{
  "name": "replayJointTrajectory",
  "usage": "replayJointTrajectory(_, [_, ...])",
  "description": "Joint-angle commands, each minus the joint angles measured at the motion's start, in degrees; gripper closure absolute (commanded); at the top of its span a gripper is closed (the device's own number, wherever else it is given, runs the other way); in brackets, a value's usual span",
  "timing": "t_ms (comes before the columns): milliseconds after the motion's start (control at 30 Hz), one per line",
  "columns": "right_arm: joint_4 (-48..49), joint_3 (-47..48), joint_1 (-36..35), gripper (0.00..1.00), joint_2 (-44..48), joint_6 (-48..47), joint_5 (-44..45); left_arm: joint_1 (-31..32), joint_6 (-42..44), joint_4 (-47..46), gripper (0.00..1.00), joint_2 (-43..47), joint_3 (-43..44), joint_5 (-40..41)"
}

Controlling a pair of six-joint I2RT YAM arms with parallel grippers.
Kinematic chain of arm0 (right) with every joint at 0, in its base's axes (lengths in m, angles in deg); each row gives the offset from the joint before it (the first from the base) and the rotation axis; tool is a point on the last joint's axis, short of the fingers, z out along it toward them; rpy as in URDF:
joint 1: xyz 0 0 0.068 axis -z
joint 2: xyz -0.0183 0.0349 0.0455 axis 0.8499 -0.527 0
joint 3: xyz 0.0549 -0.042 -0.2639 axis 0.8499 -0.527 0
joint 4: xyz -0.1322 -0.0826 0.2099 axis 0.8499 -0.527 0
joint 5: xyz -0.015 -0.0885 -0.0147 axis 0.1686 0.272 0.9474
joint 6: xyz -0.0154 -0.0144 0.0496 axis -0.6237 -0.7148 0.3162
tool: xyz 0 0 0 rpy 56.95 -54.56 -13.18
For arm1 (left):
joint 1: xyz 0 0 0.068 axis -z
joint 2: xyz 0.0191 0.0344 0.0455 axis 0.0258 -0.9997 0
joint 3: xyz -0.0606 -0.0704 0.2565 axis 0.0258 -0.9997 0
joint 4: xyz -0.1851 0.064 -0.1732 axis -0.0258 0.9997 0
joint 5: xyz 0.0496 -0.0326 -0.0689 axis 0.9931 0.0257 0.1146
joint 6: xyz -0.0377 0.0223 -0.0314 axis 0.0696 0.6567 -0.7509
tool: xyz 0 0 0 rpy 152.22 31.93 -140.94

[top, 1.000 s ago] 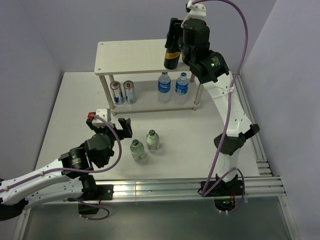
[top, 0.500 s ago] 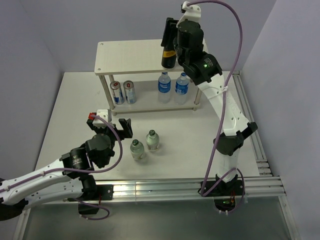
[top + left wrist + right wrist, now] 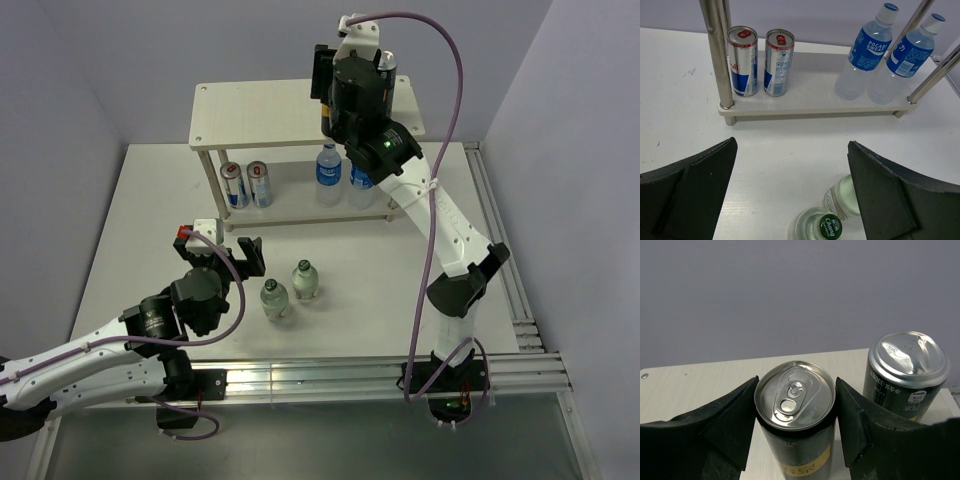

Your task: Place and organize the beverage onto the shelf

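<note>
Two fingers of the right gripper (image 3: 794,430) clamp a black can (image 3: 794,400) over the shelf (image 3: 700,385), just left of a second can (image 3: 907,365); the left gripper (image 3: 792,175) gapes wide near two clear bottles (image 3: 840,197).

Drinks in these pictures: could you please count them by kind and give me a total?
Black cans: 2
Silver-and-blue cans: 2
Blue-labelled water bottles: 2
Green-capped clear bottles: 2
Total: 8

Right end effector (image 3: 795,407) clamped high, left end effector (image 3: 792,175) spread low.
</note>
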Motion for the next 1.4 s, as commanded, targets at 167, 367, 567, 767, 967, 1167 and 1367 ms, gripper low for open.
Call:
replayJointTrajectory(167, [5.4,-12.4,0.0,1.00,2.6,-4.9,7.1,-0.2,0.5,-2.0,0.01,0.6,0.0,0.4])
replayJointTrajectory(367, [10.5,-16.0,0.1,1.00,4.1,-6.4,8.5,-0.2,0.8,-2.3,0.01,0.1,0.1,0.4])
replayJointTrajectory(567, [12.1,-13.4,0.1,1.00,2.5,-8.6,9.0,-0.2,1.1,-2.4,0.01,-0.1,0.1,0.5])
replayJointTrajectory(767, [13.7,-9.9,0.0,1.00,0.7,-11.6,9.8,-0.2,1.0,-2.3,0.01,-0.2,0.1,0.6])
replayJointTrajectory(967, [17.9,-12.5,0.3,1.00,0.7,-13.5,10.8,-0.2,0.9,-2.2,0.01,-0.1,0.1,0.6])
replayJointTrajectory(1167, [20.0,-18.4,0.8,1.00,2.7,-11.1,10.4,-0.2,0.6,-1.7,0.01,-0.1,0.2,0.6])
replayJointTrajectory(1367, [18.1,-20.8,0.8,0.68,3.8,-8.3,7.6,-0.3,0.6,-1.6,0.01,-0.2,0.4,0.6])
